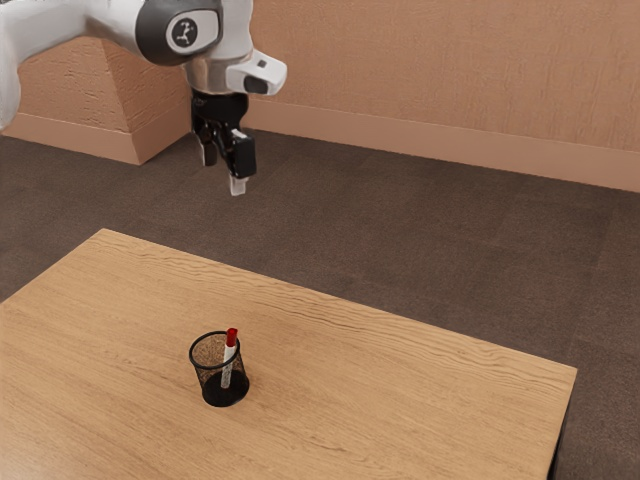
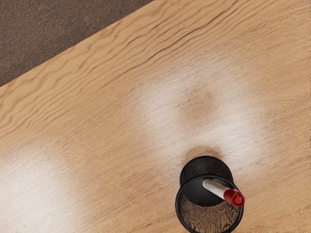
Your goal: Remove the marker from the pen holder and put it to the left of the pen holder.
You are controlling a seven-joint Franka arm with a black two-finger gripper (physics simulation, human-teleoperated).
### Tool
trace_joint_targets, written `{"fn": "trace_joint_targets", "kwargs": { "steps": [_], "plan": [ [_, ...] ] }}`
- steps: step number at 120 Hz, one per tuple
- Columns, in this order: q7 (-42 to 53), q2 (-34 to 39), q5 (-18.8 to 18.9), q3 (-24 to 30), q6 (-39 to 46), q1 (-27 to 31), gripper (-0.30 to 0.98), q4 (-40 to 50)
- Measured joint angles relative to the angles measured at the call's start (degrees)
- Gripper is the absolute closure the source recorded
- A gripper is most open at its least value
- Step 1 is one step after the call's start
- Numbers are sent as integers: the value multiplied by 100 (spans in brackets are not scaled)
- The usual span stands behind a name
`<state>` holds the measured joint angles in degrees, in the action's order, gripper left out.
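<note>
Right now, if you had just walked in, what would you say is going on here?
A robot arm hangs over a wooden table, its pincer open, empty and well clear of everything. Nothing is being handled. The marker leans inside the black holder, its red end up at the rim. The job is to take it out and set it to the holder's left; neither step is done.

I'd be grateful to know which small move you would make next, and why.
I would probably bring the open jaws down toward the red cap, centring over it: they hang well above the table, and the marker leans in the pen holder with its cap above the rim.
</note>
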<state>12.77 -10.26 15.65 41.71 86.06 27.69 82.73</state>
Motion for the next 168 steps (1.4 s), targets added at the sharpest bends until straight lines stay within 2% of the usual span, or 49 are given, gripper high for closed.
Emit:
{"fn": "trace_joint_targets", "kwargs": {
  "steps": [28, 36, 46, 57, 81, 122, 168],
  "plan": [
    [231, -781, 46, -86, -10, -120, 0, 34],
    [280, -1033, 51, -532, -10, -371, 0, 85],
    [334, -1294, 30, -1566, -12, -1361, 0, 94],
    [388, -1613, -9, -1920, -21, -1633, 0, 143],
    [482, -1910, -70, -2001, -87, -1703, 0, 611],
    [573, -2281, -224, -1994, -181, -1855, 0, 599],
    [486, -2246, -479, -1992, -1070, -1929, 2, 607]
  ]
}}
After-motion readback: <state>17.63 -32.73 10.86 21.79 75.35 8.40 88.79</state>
